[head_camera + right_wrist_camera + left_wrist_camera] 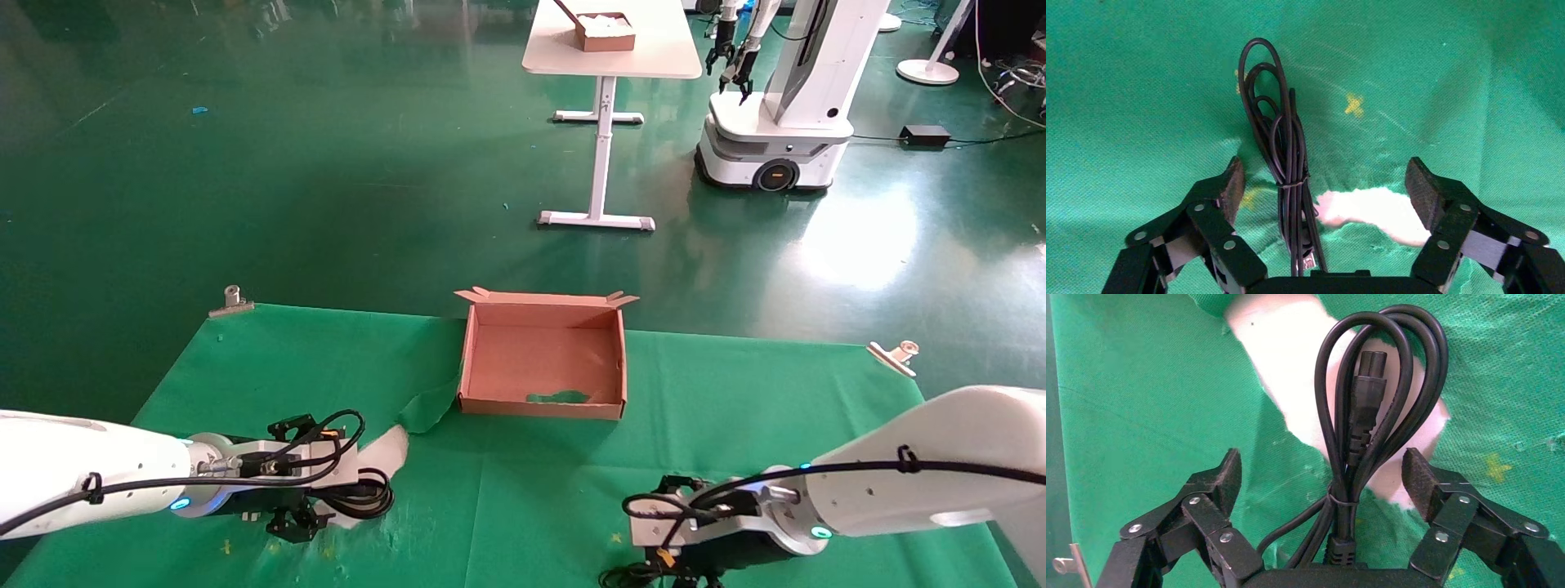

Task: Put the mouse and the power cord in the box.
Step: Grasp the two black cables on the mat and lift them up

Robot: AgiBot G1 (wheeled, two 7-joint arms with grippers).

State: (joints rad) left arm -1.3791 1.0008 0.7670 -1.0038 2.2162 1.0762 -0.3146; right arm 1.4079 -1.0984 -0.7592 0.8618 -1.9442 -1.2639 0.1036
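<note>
Robot lab: green floor [327, 163], second wheeled robot [776, 106] (parked), white table [645, 57].

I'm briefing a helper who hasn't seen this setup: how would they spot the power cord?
Start at the green cloth and find the left gripper near its front left. The power cord lies between its open fingers, over a white tear. It is thick, looped, with a chunky plug, unlike the thin cable under the right gripper.

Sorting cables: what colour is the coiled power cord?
Black: the thick coiled power cord, best seen in the left wrist view.

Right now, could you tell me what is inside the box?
The box holds neither mouse nor cord; only its brown floor shows, with a ragged green patch near the front wall. That wall hides nothing large.
</note>
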